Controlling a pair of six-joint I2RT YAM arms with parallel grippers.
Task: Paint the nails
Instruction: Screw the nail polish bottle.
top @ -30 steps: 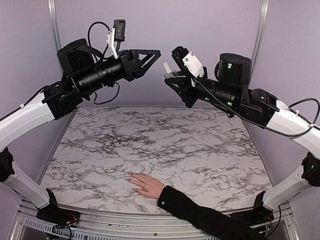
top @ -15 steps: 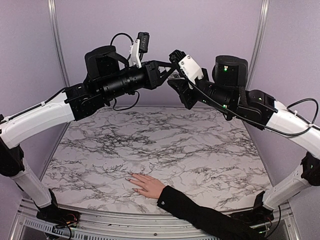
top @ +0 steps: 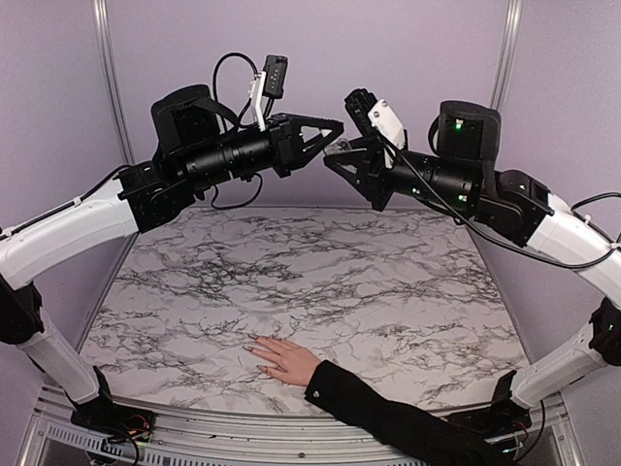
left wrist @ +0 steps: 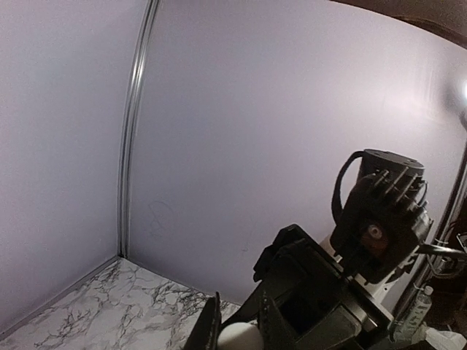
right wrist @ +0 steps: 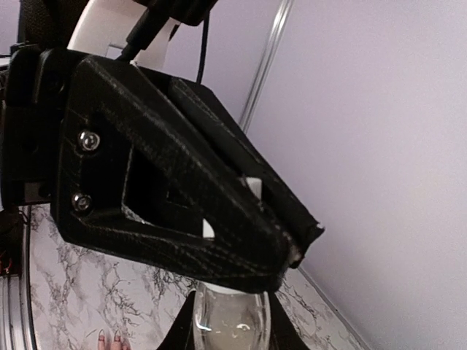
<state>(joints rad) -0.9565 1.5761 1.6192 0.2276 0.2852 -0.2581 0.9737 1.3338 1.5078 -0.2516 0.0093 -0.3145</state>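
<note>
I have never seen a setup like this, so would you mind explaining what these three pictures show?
Gladly. The wide picture comes from a fixed camera above and behind the left arm and right arm, bolted at the near edge of a marble table. The other two come from a camera on each wrist. A person's hand in a black sleeve lies on the table, nails facing up. Both arms meet in mid-air: the right gripper holds a small glass bottle, and the left gripper appears to pinch its white cap. The right wrist picture shows this close up; the left wrist picture shows mostly the right side wall and the right arm.
</note>
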